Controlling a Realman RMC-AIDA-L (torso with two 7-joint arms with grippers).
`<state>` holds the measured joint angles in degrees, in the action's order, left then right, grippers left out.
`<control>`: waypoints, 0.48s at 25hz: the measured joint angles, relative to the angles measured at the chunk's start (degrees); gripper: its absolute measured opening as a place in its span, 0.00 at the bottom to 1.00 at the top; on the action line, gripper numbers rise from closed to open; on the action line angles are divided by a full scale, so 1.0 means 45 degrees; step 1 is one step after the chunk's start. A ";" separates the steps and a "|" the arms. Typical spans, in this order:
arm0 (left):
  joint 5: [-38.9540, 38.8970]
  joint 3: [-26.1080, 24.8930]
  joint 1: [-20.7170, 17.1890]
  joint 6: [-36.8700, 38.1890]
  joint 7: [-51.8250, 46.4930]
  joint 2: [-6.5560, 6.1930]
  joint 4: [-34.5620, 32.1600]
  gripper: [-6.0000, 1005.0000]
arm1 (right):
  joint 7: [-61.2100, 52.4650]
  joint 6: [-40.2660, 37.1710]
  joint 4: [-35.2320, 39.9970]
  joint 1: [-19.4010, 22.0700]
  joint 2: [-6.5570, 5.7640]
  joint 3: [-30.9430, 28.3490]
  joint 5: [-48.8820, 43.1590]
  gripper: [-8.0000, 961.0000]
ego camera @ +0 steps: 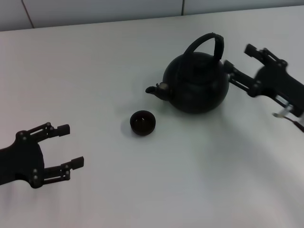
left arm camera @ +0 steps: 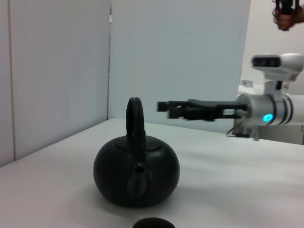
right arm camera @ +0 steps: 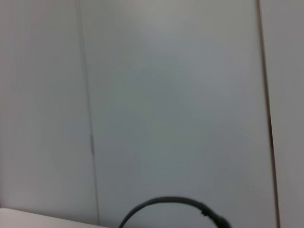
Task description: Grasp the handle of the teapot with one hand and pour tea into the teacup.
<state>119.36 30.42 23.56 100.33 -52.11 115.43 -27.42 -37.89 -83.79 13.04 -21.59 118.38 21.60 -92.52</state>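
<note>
The black teapot (ego camera: 195,83) stands upright on the white table, its spout (ego camera: 156,90) pointing left toward the small black teacup (ego camera: 142,122). Its arched handle (ego camera: 207,44) rises over the top. My right gripper (ego camera: 238,59) is open, raised just right of the teapot at about handle height, apart from it. The left wrist view shows the teapot (left arm camera: 137,172) spout-on, the handle (left arm camera: 135,118), the teacup's rim (left arm camera: 153,223) and the right gripper (left arm camera: 167,109) beyond. The right wrist view shows only the handle's arc (right arm camera: 166,206). My left gripper (ego camera: 70,145) is open and empty at the front left.
The white table (ego camera: 95,71) ends at a pale wall (ego camera: 95,12) at the back. The right arm's white wrist with a blue light (left arm camera: 268,111) shows in the left wrist view.
</note>
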 joint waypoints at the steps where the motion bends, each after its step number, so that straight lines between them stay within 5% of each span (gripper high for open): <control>1: 0.0016 0.0004 0.0076 -0.0007 -0.0002 -0.0033 -0.0001 0.83 | 0.0000 0.0000 0.0000 0.0000 0.0000 0.0000 0.0000 0.82; 2: 0.0030 0.0008 0.0114 -0.0011 -0.0009 -0.0046 0.0000 0.83 | -0.1044 -0.1024 0.0762 0.0442 -0.0320 0.0368 -0.0482 0.82; 4: 0.0080 0.0022 0.0283 -0.0013 -0.0060 -0.0105 0.0000 0.83 | -0.1542 -0.1470 0.1099 0.0544 -0.0528 0.0554 -0.0792 0.82; 5: 0.0129 0.0061 0.0596 0.0011 -0.0278 -0.0214 0.0005 0.83 | -0.2894 -0.2424 0.1840 0.0630 -0.1064 0.0834 -0.1741 0.82; 6: 0.0129 0.0061 0.0596 0.0011 -0.0278 -0.0214 0.0005 0.83 | -0.2894 -0.2424 0.1840 0.0630 -0.1064 0.0834 -0.1741 0.82; 7: 0.0146 0.0070 0.0696 0.0026 -0.0364 -0.0252 0.0001 0.83 | -0.4098 -0.3132 0.2396 0.0532 -0.1565 0.0936 -0.2638 0.82; 9: 0.0147 0.0073 0.0769 0.0043 -0.0432 -0.0279 -0.0010 0.83 | -0.4644 -0.3424 0.2619 0.0421 -0.1788 0.0962 -0.3029 0.82; 10: 0.0147 0.0073 0.0769 0.0043 -0.0432 -0.0279 -0.0010 0.83 | -0.5714 -0.3823 0.3006 0.0022 -0.2278 0.0978 -0.3932 0.82; 11: 0.0189 0.0074 0.0913 0.0057 -0.0577 -0.0347 -0.0020 0.83 | -0.5714 -0.3823 0.3006 0.0022 -0.2278 0.0978 -0.3932 0.82; 12: 0.0346 0.0110 0.1139 0.0069 -0.0755 -0.0414 -0.0021 0.83 | -0.6441 -0.4026 0.3430 -0.0477 -0.2594 0.0984 -0.4919 0.82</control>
<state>120.92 30.92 28.68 100.64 -55.51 113.56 -27.51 -66.87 -101.91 28.47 -23.73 106.71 26.03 -114.65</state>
